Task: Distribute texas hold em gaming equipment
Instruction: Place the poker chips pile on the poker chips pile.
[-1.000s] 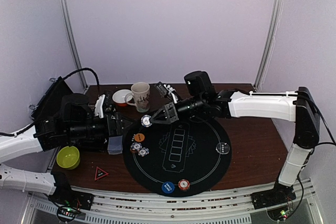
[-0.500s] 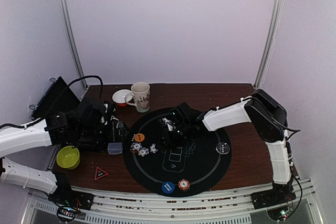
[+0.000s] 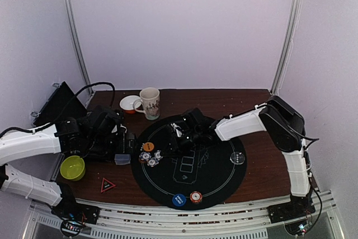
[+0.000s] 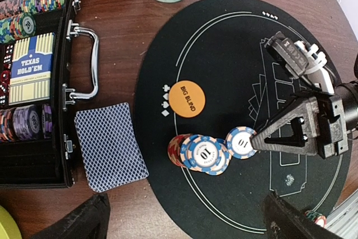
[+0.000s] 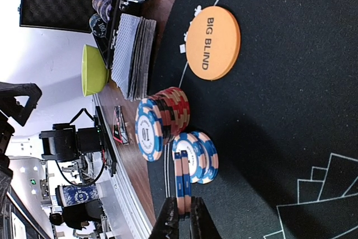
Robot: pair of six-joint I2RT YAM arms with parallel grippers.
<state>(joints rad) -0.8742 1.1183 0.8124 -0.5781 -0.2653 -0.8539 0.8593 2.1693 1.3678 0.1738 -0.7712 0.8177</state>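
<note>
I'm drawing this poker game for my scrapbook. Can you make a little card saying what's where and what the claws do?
Right claw: shut on two blue-and-peach striped poker chips
Left claw: open, empty
Orange round Big Blind disc: flat on the round black mat
Stack of red and blue striped chips: on the mat, beside the gripped chips
Deck of blue-backed playing cards: on the brown wooden table, between the mat and the open black chip case

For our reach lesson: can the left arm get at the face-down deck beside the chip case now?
Probably yes. The deck of cards lies bare on the table, nothing on top, and the left gripper hangs open just above. The right gripper, shut on blue poker chips, is on the mat.
</note>
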